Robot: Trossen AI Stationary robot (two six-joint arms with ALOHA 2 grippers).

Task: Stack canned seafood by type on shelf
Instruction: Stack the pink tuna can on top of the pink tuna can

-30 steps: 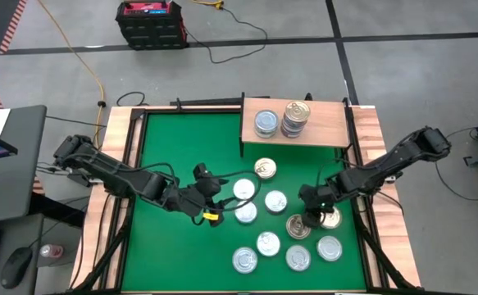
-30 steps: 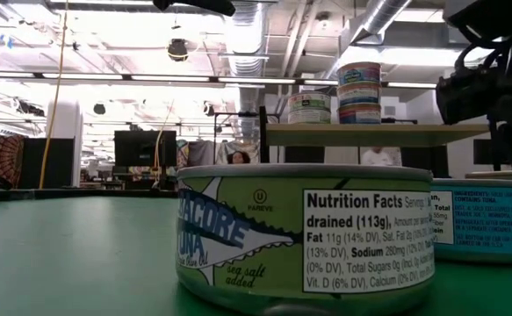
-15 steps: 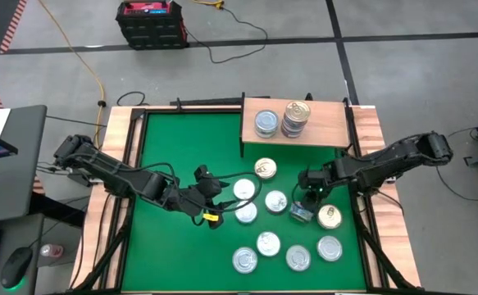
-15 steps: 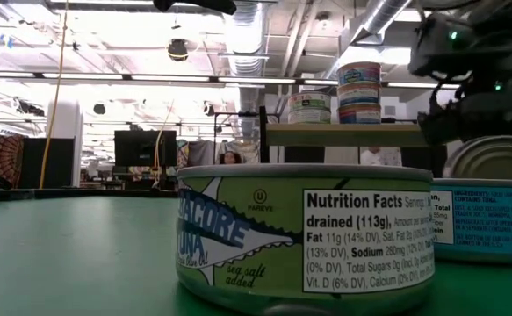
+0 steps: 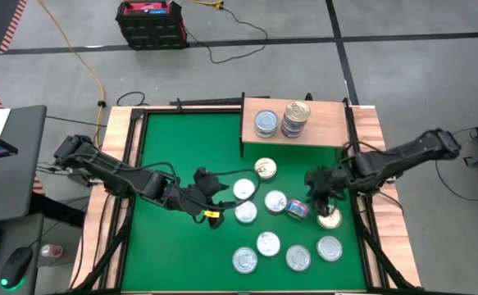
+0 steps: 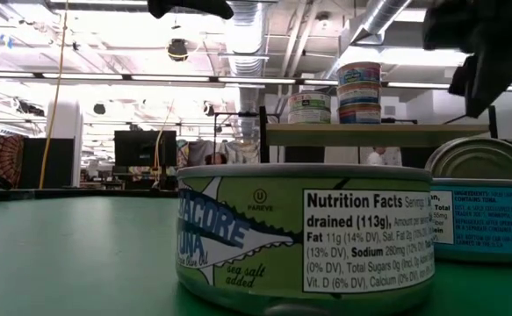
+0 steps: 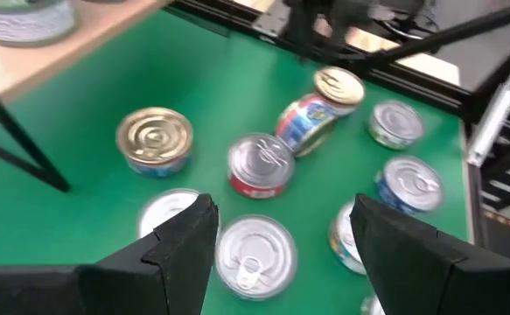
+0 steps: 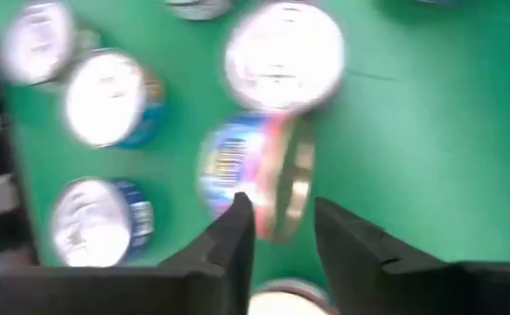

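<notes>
A gold-lidded can (image 5: 298, 209) with a red and blue side label lies tipped on its edge on the green table, between a silver-lidded can (image 5: 275, 201) and a flat gold can (image 5: 330, 219). My right gripper (image 5: 314, 190) hangs open just above it and to its right; the tipped can (image 8: 255, 175) shows past its fingers. My left gripper (image 5: 219, 190) hovers open over the silver-lidded cans (image 7: 255, 254) at the table's middle. The shelf (image 5: 325, 123) at the far edge carries one silver-blue can (image 5: 266, 123) and a gold-topped stack (image 5: 296, 117).
Several more silver-lidded cans (image 5: 270, 242) lie flat near the table's near edge. A gold can (image 5: 264, 170) sits in front of the shelf, near its black leg (image 7: 18, 153). The green table's left half (image 5: 165, 139) holds no cans. A large can (image 6: 304, 233) stands close before the low camera.
My right gripper has carried the gold-lidded can a little toward the far edge, then risen above it. The can stood flat a second ago and now lies tipped on its edge. My left gripper has kept still.
</notes>
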